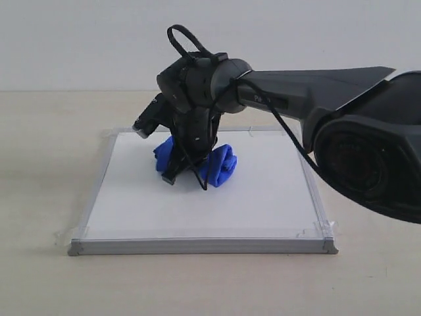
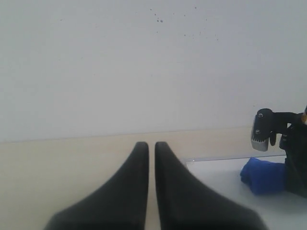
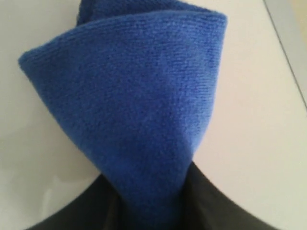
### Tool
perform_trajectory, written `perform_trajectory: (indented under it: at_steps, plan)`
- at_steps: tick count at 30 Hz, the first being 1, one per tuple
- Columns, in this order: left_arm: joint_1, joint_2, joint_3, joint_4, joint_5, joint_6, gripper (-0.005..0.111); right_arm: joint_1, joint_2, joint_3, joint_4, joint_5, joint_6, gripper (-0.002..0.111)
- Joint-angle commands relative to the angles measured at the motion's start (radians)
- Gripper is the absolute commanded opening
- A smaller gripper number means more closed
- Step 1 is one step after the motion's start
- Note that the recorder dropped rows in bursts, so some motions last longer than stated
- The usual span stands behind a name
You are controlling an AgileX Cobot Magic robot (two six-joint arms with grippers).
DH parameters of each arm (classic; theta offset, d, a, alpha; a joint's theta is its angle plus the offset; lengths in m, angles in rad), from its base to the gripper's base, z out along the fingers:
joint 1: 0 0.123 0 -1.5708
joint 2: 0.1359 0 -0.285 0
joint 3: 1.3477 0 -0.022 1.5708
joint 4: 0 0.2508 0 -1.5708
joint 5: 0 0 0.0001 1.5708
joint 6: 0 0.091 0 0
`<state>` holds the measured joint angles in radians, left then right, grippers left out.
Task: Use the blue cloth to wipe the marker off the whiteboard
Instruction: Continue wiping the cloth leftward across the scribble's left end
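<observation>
The whiteboard (image 1: 263,204) lies flat on the table, silver-framed with taped corners. My right gripper (image 1: 181,172) reaches in from the right and points down onto its far middle, shut on the blue cloth (image 1: 220,164), which bunches on the board on both sides of the fingers. Close up, the blue cloth (image 3: 139,105) fans out from between the dark fingers (image 3: 216,206) over the white surface. No marker line shows on the board in any view. My left gripper (image 2: 151,146) is off the board's left side, jaws nearly together with nothing between them; it sees the blue cloth (image 2: 264,175) far off.
The beige table (image 1: 39,164) surrounds the board, with a white wall (image 1: 79,39) behind. The right arm's large dark body (image 1: 368,158) hangs over the board's right edge. A cable (image 1: 197,168) loops down beside the right gripper.
</observation>
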<state>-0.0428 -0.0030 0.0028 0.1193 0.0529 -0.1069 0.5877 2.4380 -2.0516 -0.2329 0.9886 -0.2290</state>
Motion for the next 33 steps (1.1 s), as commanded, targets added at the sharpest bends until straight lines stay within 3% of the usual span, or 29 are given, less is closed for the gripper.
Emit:
perform_trajectory:
  at_steps: [1,4,6,10,13,16,20,27,30,33]
  plan:
    - [-0.002,0.003,-0.003,-0.006,-0.001,-0.006,0.004,0.039,0.017,-0.009,0.271,0.002,-0.181,0.0]
    - [-0.002,0.003,-0.003,-0.006,-0.001,-0.006,0.004,0.06,0.029,-0.011,0.465,0.049,-0.353,0.0]
    - [-0.002,0.003,-0.003,-0.006,-0.001,-0.006,0.004,0.06,0.03,-0.011,0.43,0.021,-0.336,0.0]
    - [-0.002,0.003,-0.003,-0.006,-0.001,-0.006,0.004,0.041,0.028,-0.011,0.135,-0.08,-0.108,0.0]
    - [-0.002,0.003,-0.003,-0.006,-0.001,-0.006,0.004,0.01,0.036,-0.011,-0.171,-0.101,0.168,0.0]
    - [-0.002,0.003,-0.003,-0.006,-0.001,-0.006,0.004,-0.013,0.037,-0.011,-0.262,-0.09,0.268,0.0]
    - [-0.002,0.003,-0.003,-0.006,-0.001,-0.006,0.004,-0.019,0.037,-0.011,-0.105,-0.083,0.154,0.0]
    - [-0.002,0.003,-0.003,-0.006,-0.001,-0.006,0.004,-0.019,0.037,-0.011,0.683,0.099,-0.437,0.0]
    - [-0.002,0.003,-0.003,-0.006,-0.001,-0.006,0.004,-0.019,0.037,-0.011,0.706,0.126,-0.466,0.0]
    - [-0.002,0.003,-0.003,-0.006,-0.001,-0.006,0.004,-0.023,0.037,-0.011,0.486,0.087,-0.297,0.0]
